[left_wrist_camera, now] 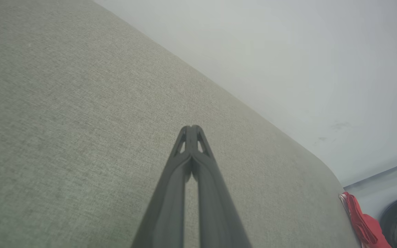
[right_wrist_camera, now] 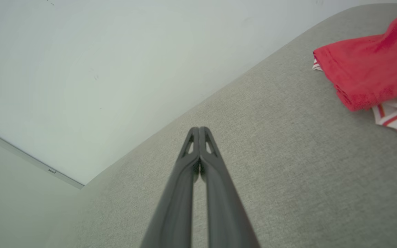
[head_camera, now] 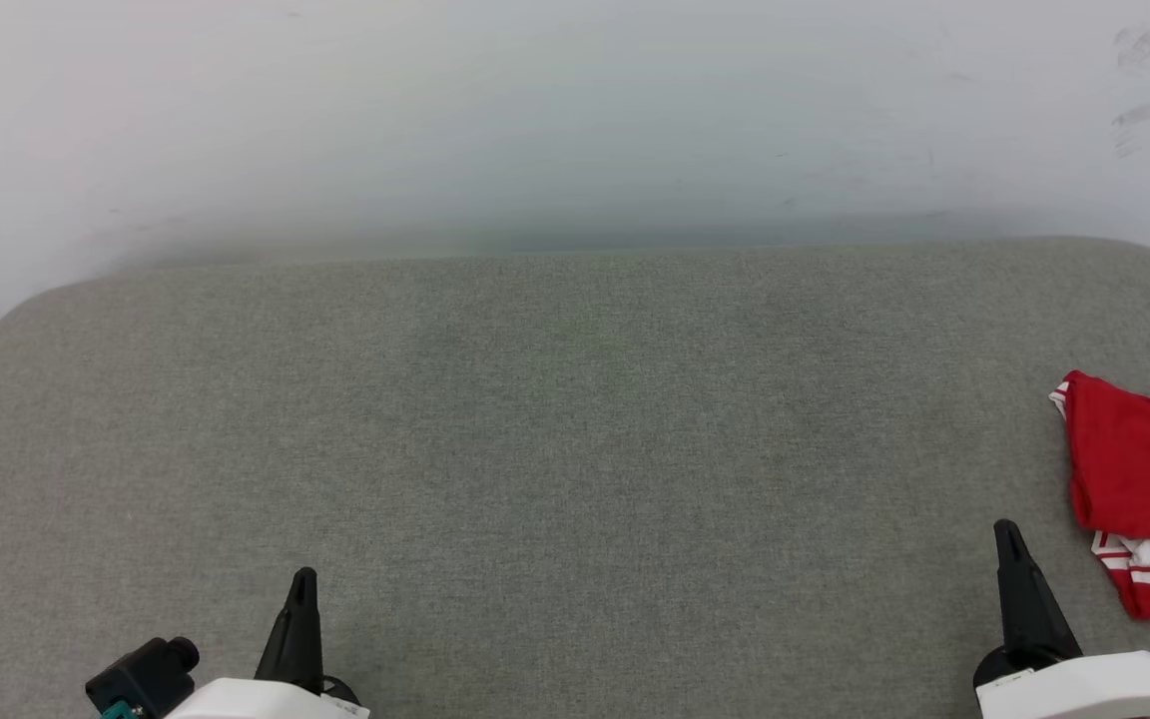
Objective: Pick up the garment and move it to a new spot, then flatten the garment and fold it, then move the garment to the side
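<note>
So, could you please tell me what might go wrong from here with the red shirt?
The red jersey lies folded near the right edge of the grey cushion, cut off by the head view, so it could slide off unseen. Its layers overlap, so a pinch may catch only one. The right gripper, nearest it, is shut and must open first.

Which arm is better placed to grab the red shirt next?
Right, most likely. The shirt lies folded at the right edge of the grey pad, just beyond the right gripper, while the left gripper sits far across it. Both have their jaws shut, so the right must open first.
</note>
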{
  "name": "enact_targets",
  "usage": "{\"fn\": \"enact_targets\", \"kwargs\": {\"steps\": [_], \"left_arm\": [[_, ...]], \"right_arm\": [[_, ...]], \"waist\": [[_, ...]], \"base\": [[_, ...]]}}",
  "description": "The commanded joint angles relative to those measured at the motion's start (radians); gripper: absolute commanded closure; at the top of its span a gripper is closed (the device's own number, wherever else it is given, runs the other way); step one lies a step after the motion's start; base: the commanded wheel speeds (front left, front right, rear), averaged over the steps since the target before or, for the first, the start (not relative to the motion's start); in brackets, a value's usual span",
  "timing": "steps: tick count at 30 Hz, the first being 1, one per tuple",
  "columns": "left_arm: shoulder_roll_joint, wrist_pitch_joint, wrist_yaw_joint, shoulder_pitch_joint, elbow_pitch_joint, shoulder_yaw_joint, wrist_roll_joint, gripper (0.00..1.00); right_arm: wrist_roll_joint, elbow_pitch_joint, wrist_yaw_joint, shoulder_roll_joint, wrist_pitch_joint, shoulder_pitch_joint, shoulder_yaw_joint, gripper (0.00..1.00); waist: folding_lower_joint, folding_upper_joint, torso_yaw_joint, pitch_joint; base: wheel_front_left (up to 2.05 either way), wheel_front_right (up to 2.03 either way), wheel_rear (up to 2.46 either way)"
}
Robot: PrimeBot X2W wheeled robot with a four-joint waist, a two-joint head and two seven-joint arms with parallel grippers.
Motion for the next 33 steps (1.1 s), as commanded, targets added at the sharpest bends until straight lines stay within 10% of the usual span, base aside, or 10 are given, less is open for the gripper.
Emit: {"fn": "enact_targets", "kwargs": {"steps": [1, 33], "left_arm": [[0.008, 0.006, -0.01, -0.03, -0.007, 0.006, -0.038, 1.0], [0.012, 0.099, -0.056, -0.104, 0.038, 0.043, -0.434, 1.0]], "right_arm": [[0.04, -0.004, 0.0, -0.011, 0.006, -0.028, 0.0, 1.0], [0.427, 0.04, 0.0, -0.014, 0.1, -0.093, -0.01, 1.0]], "waist": [[0.0, 0.0, 0.0, 0.0], [0.0, 0.0, 0.001, 0.002]], "base": [[0.0, 0.0, 0.0], [0.0, 0.0, 0.0]]}}
